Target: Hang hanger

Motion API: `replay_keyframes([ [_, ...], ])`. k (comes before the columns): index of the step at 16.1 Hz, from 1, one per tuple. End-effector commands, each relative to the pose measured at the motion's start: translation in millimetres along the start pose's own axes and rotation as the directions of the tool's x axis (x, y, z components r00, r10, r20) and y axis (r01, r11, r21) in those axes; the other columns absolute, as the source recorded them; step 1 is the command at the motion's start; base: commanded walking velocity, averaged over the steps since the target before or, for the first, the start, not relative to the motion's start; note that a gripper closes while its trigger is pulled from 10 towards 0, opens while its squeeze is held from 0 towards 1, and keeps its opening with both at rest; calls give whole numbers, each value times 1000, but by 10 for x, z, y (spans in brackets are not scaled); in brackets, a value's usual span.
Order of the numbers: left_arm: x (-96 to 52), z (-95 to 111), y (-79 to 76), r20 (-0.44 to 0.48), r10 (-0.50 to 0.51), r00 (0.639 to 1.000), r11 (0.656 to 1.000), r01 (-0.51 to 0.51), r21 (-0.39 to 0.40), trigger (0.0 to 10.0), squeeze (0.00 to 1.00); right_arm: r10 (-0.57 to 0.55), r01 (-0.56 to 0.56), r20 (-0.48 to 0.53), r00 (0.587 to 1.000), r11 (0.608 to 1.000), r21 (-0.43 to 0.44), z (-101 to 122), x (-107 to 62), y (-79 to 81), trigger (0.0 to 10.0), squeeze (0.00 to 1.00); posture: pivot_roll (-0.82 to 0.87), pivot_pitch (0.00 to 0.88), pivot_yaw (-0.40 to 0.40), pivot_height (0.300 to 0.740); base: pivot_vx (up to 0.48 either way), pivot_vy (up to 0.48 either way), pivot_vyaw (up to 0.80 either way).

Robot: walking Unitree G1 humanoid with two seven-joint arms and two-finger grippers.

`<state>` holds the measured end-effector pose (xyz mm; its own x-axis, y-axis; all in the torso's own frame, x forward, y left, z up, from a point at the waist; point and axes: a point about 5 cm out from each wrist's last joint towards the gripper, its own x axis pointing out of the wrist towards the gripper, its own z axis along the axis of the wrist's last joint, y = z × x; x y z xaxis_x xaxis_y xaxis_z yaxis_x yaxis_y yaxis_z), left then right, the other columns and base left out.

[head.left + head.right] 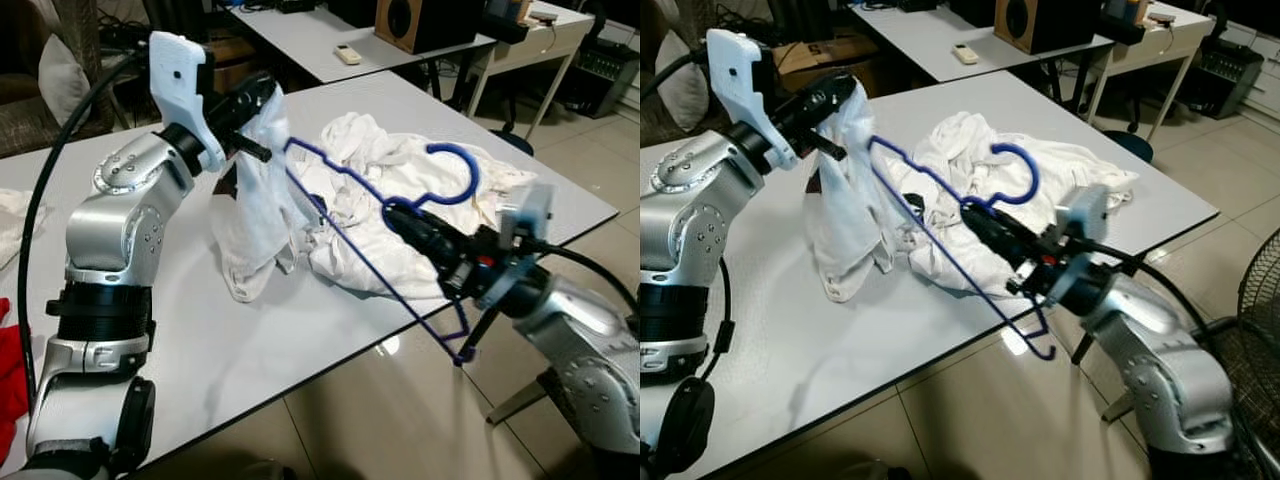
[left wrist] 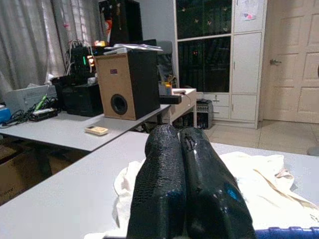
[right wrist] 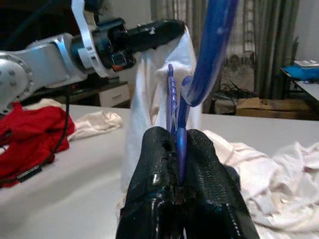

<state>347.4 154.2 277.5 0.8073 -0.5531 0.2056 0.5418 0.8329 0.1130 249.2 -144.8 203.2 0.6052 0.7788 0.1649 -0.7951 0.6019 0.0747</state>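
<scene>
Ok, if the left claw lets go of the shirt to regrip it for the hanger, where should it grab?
Probably the shirt's top edge, coming from the robot's left. Only the shirt's top is lifted off the table, with the blue hanger's far arm already beside that edge and the right claw pinching the hanger's neck. Which opening is the collar cannot be told.

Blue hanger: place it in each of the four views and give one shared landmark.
Left eye: blue hanger centre, over the table edge.
Right eye: centre.
Left wrist: a blue sliver at the bottom edge.
Right wrist: upright between the fingers.
Landmark: white garment beside it.
</scene>
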Motion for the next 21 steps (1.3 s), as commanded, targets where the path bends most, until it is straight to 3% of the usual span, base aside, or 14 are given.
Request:
replay_keyframes([
  [1, 26, 61, -41, -4, -11, 1000, 999, 11, 50, 0, 0, 7, -7, 21, 1000, 1000, -4, 30, 35, 2, 10000, 0, -103, 0, 27, 740, 0, 0, 0],
  [3, 26, 34, -67, -15, -11, 1000, 998, 12, 57, 0, 0, 8, -8, 26, 1000, 1000, -1, 28, 74, -2, 10000, 0, -102, 0, 24, 740, 0, 0, 0],
  [5, 22, 81, -86, -1, -17, 1000, 998, 17, 56, 0, 0, -84, 85, -61, 995, 996, 3, -76, 114, -100, 10000, 0, -101, 0, 20, 740, 0, 0, 0],
  [7, -21, 130, 12, 7, 23, 1000, 997, -23, 75, 0, 0, -117, 119, -102, 988, 993, 5, -159, 91, -118, 10000, 0, -100, 0, 18, 740, 0, 0, 0],
  [14, -2, 296, -24, 63, -8, 998, 998, 4, 57, 0, 0, -88, 89, -163, 983, 996, 4, -289, 123, -19, 10000, 0, -105, 0, 20, 740, 0, 0, 0],
  [17, 8, 301, 25, 70, 36, 997, 997, -40, 60, 0, 0, -39, 38, -156, 987, 999, -6, -267, 117, 41, 10000, 0, -107, 0, 21, 740, 0, 0, 0],
  [21, -2, 355, -15, 82, 1, 997, 998, -6, 55, 0, 0, -85, 85, -197, 977, 996, -10, -349, 106, -10, 10000, 0, -108, 0, 21, 740, 0, 0, 0],
])
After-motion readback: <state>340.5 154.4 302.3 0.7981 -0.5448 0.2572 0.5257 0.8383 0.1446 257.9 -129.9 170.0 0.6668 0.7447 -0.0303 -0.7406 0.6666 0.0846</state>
